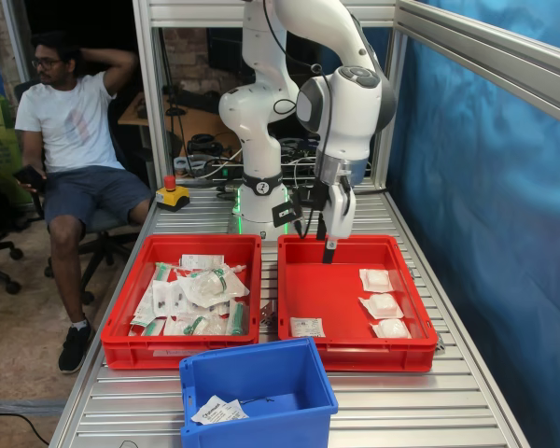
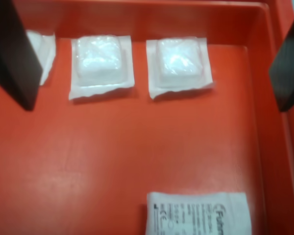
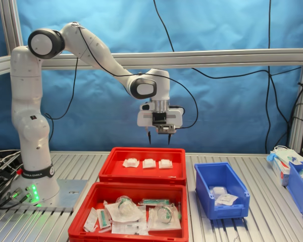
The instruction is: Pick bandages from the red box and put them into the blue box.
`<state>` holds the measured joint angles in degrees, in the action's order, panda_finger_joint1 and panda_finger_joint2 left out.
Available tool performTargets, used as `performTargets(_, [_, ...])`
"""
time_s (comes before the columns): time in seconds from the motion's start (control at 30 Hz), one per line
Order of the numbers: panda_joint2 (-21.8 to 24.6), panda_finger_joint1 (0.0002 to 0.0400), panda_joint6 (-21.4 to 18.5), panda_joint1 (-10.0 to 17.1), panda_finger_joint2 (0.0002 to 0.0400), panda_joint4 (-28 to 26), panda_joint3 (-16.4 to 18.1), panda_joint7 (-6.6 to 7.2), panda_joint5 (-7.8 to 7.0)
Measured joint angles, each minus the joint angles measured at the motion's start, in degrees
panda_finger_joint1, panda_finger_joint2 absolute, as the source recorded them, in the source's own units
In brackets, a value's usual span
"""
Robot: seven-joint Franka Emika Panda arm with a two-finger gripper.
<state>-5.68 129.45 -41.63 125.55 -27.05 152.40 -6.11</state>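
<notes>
The red box (image 1: 329, 297) holds three bandages (image 1: 383, 305) in a row along the side toward the first exterior view's right, plus a flat printed packet (image 1: 307, 327). My gripper (image 1: 329, 250) hangs open and empty above the box's front part, clear of the floor. In the second exterior view it (image 3: 159, 141) hovers over the bandages (image 3: 149, 163). The wrist view shows two bandages (image 2: 99, 63) (image 2: 179, 61) whole and a third (image 2: 43, 46) partly behind one finger (image 2: 12, 54). The blue box (image 1: 257, 387) (image 3: 221, 194) holds a white pouch (image 3: 218, 190) and a paper packet (image 3: 225, 199).
A twin red crate (image 1: 131, 341) full of green-and-white packets stands beside the red box. A seated person (image 1: 75, 140) and a red stop button (image 1: 172, 194) are at the back left of the first exterior view. Another blue bin (image 3: 300, 181) stands at the second exterior view's far right.
</notes>
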Motion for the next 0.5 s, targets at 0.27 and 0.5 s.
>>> performTargets(0.27, [-0.9, 0.04, 2.6, -2.2, 0.04, 1.3, 0.6, 0.01, 0.98])
performTargets(0.5, [-4.0, 0.04, 5.4, -4.0, 0.04, 1.4, 0.7, 0.09, 2.67])
